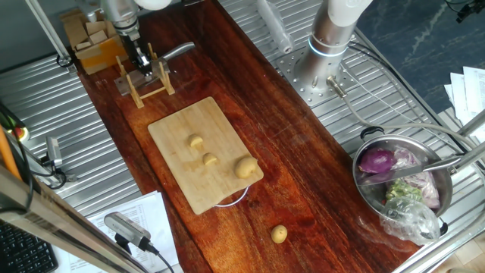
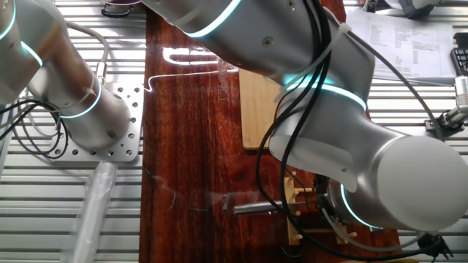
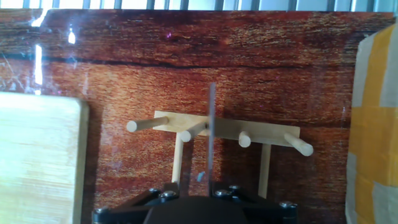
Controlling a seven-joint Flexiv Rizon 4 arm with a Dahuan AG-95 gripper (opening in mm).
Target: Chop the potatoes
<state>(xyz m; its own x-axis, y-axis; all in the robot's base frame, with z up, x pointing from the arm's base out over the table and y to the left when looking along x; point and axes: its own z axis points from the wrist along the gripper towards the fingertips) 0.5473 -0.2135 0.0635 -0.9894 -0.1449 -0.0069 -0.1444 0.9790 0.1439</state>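
Observation:
Three pale potatoes lie on the bamboo cutting board [image 1: 182, 186]: a small one [image 1: 196, 141], another small one [image 1: 210, 159] and a larger one [image 1: 245, 167]. A fourth potato [image 1: 280, 233] sits on the dark wood off the board's near corner. My gripper [image 1: 141, 62] hangs over the wooden peg rack [image 1: 148, 83] at the far left, well away from the potatoes. A knife rests in that rack, its silver handle [image 1: 179, 51] sticking out to the right. In the hand view its blade [image 3: 211, 130] runs edge-on between the pegs and under my hand. The fingers are hidden.
A steel pot [image 1: 358, 168] at the right holds a purple onion [image 1: 377, 161] and greens, with a plastic bag [image 1: 409, 218] beside it. A yellow box of wooden blocks [image 1: 95, 42] stands behind the rack. The arm's base [image 1: 326, 57] is bolted at the table's far edge.

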